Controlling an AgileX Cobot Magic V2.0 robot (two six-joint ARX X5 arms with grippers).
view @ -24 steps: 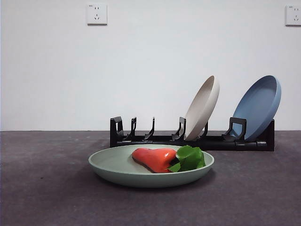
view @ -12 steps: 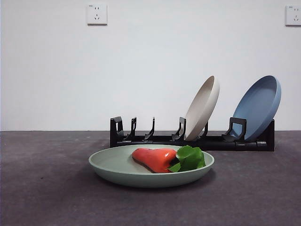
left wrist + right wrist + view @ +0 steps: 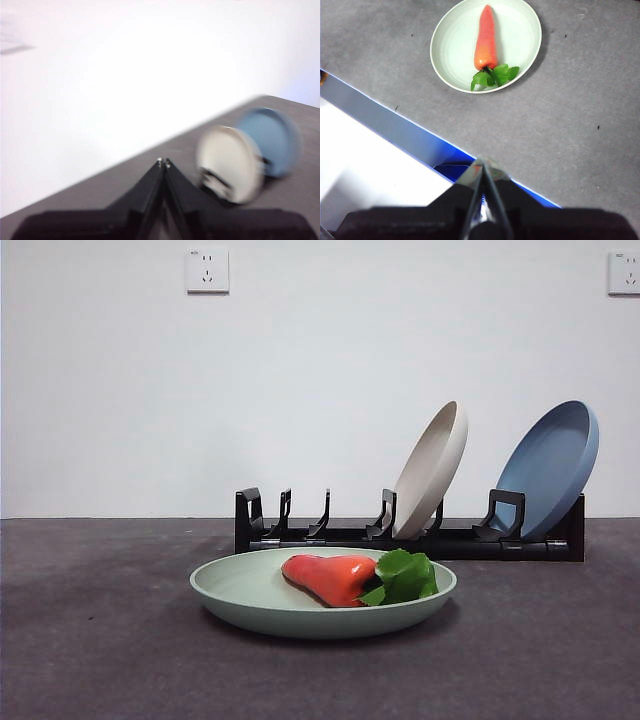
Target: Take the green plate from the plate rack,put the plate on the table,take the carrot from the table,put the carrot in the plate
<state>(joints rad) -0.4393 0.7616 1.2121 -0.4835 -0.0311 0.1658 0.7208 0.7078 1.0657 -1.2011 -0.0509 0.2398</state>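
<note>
Three plates: the green plate point(image 3: 250, 592) lies flat on the table point(image 3: 90, 640); a beige plate point(image 3: 430, 470) and a blue plate point(image 3: 550, 468) lean upright in the plate rack point(image 3: 330, 533).
Writing: no brand, label or text can be read on any object.
Wall: plain white behind the rack, with a socket plate point(image 3: 207, 270) high on one side and another socket point(image 3: 624, 272) at the far upper corner.
Surface: dark grey, slightly speckled and matte; the right wrist view shows a blue-edged border point(image 3: 395, 131) running along the table's side, white beyond it.
Carrot: the carrot point(image 3: 328, 577) lies inside the green plate, its orange body along the plate's middle and its green leaves at the rim.
Rack: black, standing behind the green plate and apart from it; its slots on the side away from the two leaning plates hold nothing.
Left gripper: the left gripper point(image 3: 163, 162) has its jaws pressed together on nothing, high above the table, facing the rack's beige and blue plates from a distance; this view is blurred.
Right gripper: the right gripper point(image 3: 482, 163) has its jaws closed and empty, raised over the table's edge, well apart from the green plate and carrot.
</note>
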